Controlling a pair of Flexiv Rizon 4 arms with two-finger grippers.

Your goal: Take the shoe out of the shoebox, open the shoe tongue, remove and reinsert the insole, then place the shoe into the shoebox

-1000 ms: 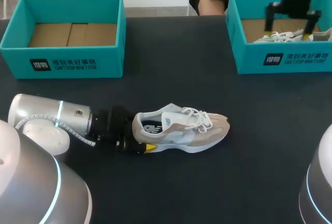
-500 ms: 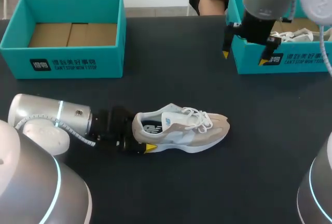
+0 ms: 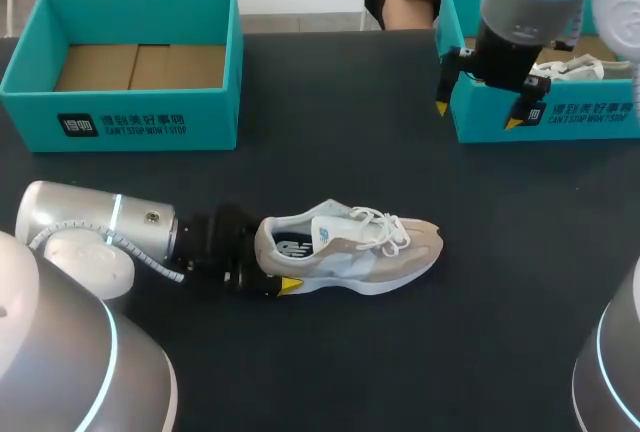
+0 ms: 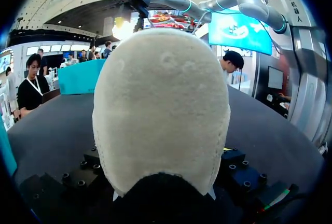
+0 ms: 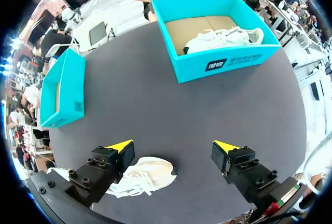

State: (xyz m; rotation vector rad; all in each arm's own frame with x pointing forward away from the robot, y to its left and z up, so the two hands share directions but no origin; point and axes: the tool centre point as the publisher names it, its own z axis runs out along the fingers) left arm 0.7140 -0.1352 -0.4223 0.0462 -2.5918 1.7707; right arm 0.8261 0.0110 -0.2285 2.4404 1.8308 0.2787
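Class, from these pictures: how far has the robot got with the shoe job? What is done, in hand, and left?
Done: the beige-and-white sneaker lies out on the black table. In hand: the left hand grips its heel; the open right hand hovers empty. Left: tongue, insole, reboxing, likely in the empty teal shoebox.

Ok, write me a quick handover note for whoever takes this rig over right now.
Left hand: shut on the heel of the beige shoe, which lies on the table, out of its box.
Right hand: open, empty, above the table by the right shoebox, which holds a white shoe.
The left shoebox is empty.
Done: shoe taken out.
Left: open tongue, insole out and back in, shoe into box.
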